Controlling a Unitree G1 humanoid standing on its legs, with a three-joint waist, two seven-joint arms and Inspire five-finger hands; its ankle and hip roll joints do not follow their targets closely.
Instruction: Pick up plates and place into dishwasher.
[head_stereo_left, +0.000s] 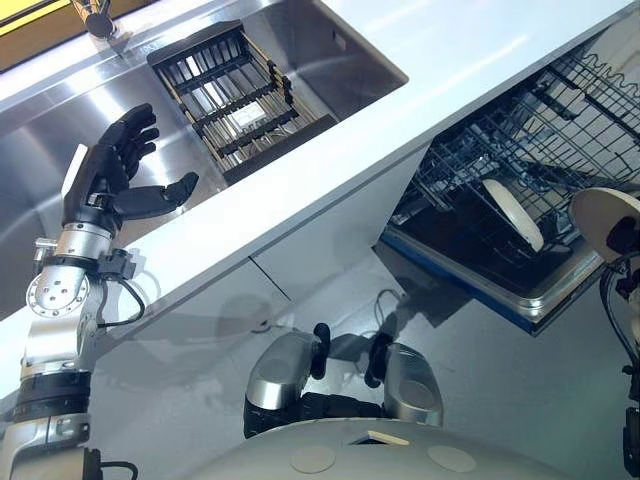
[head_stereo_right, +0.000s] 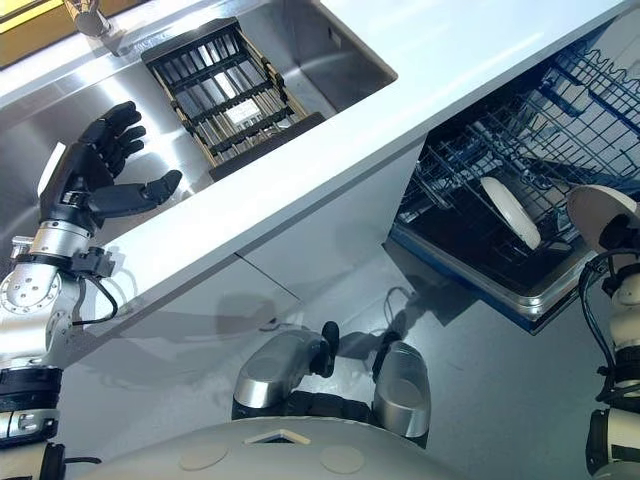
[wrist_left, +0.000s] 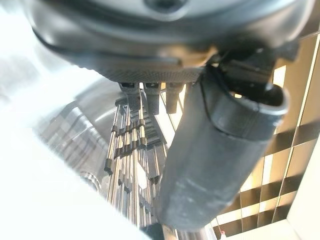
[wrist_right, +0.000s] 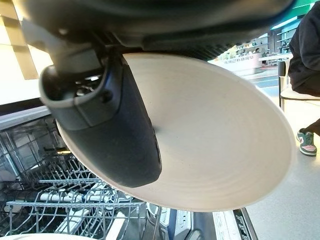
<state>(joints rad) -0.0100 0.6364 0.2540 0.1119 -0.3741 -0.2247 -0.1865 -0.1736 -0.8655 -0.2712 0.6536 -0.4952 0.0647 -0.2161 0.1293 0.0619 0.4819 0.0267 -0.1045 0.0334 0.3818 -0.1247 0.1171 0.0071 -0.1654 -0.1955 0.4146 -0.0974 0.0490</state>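
My right hand (head_stereo_left: 622, 236) at the right edge holds a cream plate (wrist_right: 215, 140) above the open dishwasher's front corner; its thumb (wrist_right: 117, 135) presses on the plate's face. The same plate (head_stereo_right: 598, 212) shows in the eye views. Another cream plate (head_stereo_left: 513, 213) stands on edge in the dishwasher's lower rack (head_stereo_left: 560, 130). My left hand (head_stereo_left: 115, 170) hovers open over the steel sink (head_stereo_left: 60, 130), fingers spread, holding nothing.
A dark slatted drying rack (head_stereo_left: 235, 95) lies across the sink basin. A white counter (head_stereo_left: 380, 110) runs diagonally between the sink and the dishwasher. A faucet (head_stereo_left: 98, 20) stands at the back. A person (wrist_right: 306, 60) sits beyond the dishwasher.
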